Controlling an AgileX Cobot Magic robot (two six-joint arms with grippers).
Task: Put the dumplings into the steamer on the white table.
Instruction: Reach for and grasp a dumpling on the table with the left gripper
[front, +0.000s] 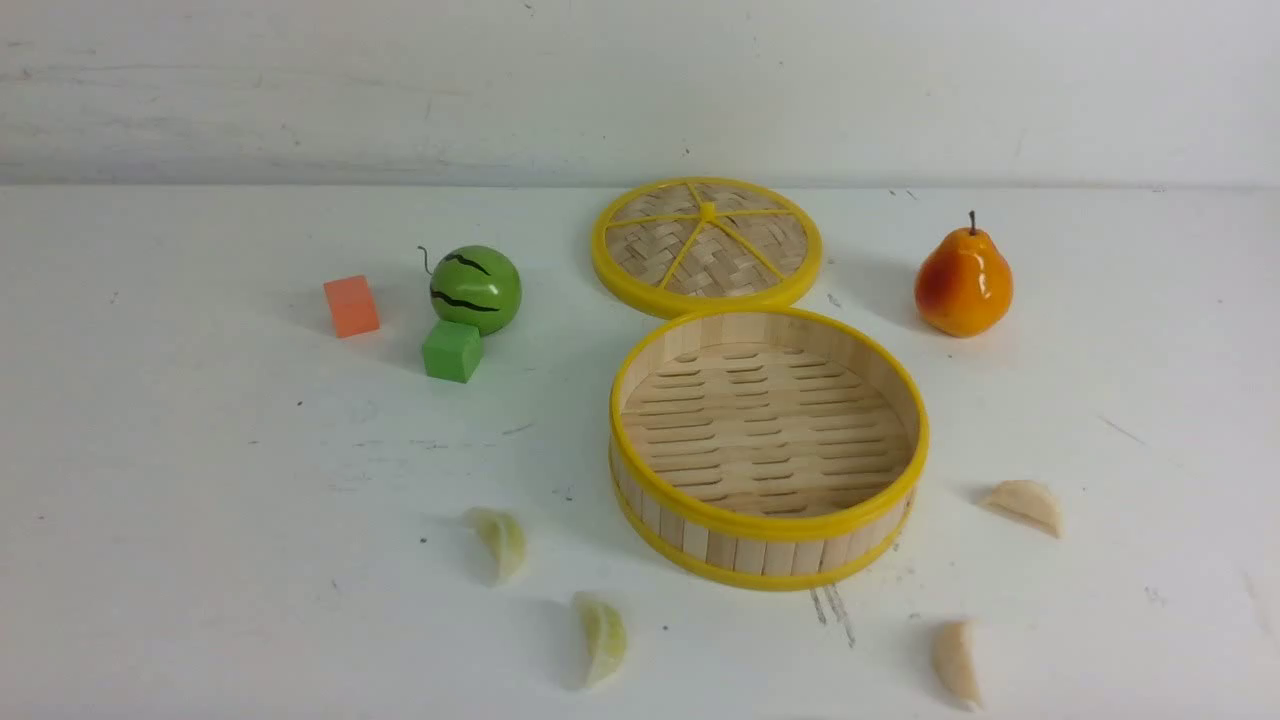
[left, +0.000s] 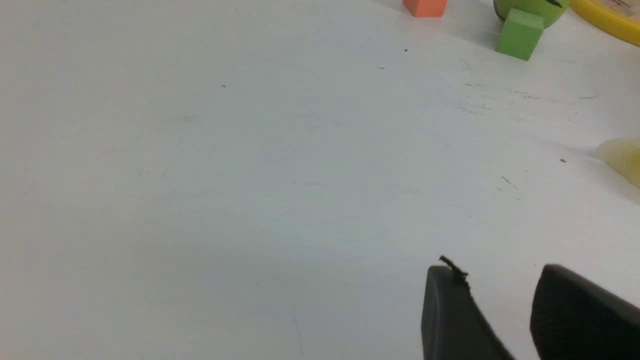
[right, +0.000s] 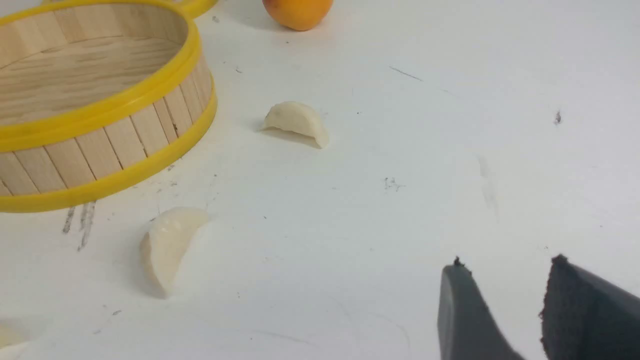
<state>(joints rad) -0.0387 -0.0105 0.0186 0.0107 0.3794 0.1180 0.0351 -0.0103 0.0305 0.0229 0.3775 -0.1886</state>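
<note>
Dumplings (front: 500, 543) scattered on white table (front: 200, 520) around steamer (front: 768, 548), my left gripper (left: 500, 274) jaws apart, my right gripper (right: 507, 265) jaws apart

The white table (front: 200, 500) is marked with dark scuffs and specks. The steamer (front: 760, 553) is built of pale wooden strips and edged with yellow rims. One dumpling (front: 503, 543) and a second dumpling (front: 603, 637) are tinted pale green; a third dumpling (front: 1025, 503) and a fourth dumpling (front: 958, 662) are coloured cream-beige. The woven lid (front: 706, 247) is crossed by yellow spokes. The pear (front: 963, 285) is shaded orange and red. The green ball (front: 476, 288) is painted with black wavy stripes.
</note>
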